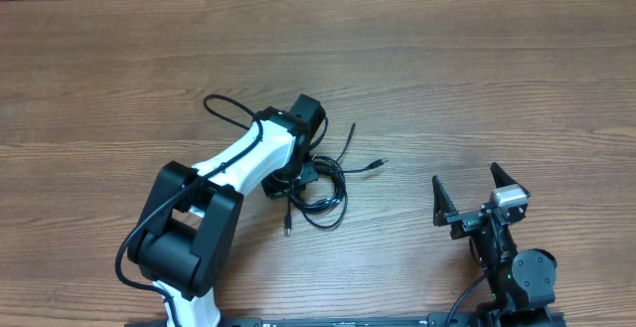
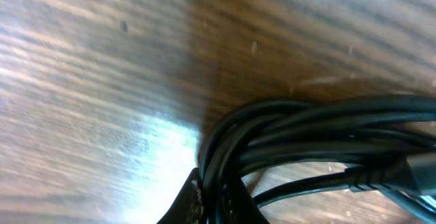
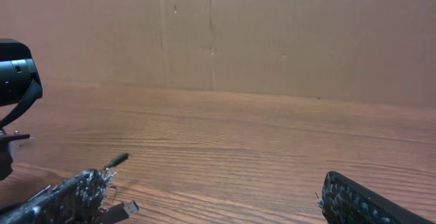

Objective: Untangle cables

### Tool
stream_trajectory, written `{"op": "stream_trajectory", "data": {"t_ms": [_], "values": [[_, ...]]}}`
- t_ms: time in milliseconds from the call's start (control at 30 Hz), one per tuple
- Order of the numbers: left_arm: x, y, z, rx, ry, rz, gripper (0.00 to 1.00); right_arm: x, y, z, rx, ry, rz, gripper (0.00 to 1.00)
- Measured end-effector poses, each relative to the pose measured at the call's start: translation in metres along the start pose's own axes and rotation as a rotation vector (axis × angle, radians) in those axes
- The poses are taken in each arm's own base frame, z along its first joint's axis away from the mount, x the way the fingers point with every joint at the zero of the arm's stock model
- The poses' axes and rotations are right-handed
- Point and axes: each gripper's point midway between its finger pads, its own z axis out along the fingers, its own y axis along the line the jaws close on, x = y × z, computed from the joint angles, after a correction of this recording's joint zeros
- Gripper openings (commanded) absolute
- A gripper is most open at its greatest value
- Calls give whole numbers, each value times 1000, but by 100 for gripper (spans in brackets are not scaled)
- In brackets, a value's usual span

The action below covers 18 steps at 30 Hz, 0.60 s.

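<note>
Left jaws down in the cables (image 2: 320,125), grip can't tell. Right jaws spread, idle. Risk: pulling the whole bundle cinches the tangle or drags it across the counter (image 1: 447,69).

Cables (image 1: 320,200) on table (image 1: 477,79), centre-left

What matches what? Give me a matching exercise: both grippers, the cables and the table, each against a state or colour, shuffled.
Things:
1. left gripper
2. right gripper
3. cables
4. table

States:
A. open, well apart from the cables
B. brown wood grain
C. black, in a tangled bundle
D. down at the bundle, fingers hidden from overhead

Pairs: 1-D, 2-A, 3-C, 4-B
</note>
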Motion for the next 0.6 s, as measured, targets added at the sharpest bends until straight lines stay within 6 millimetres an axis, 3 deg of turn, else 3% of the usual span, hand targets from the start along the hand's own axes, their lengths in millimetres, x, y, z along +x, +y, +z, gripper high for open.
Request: {"op": "stream_trajectory", "data": {"t_ms": [333, 600], "values": [[18, 9, -3, -9, 98, 3, 4, 0, 0, 0, 0, 0, 0, 100], [23, 11, -32, 25, 57, 70, 4, 0, 0, 0, 0, 0, 0, 100]]}}
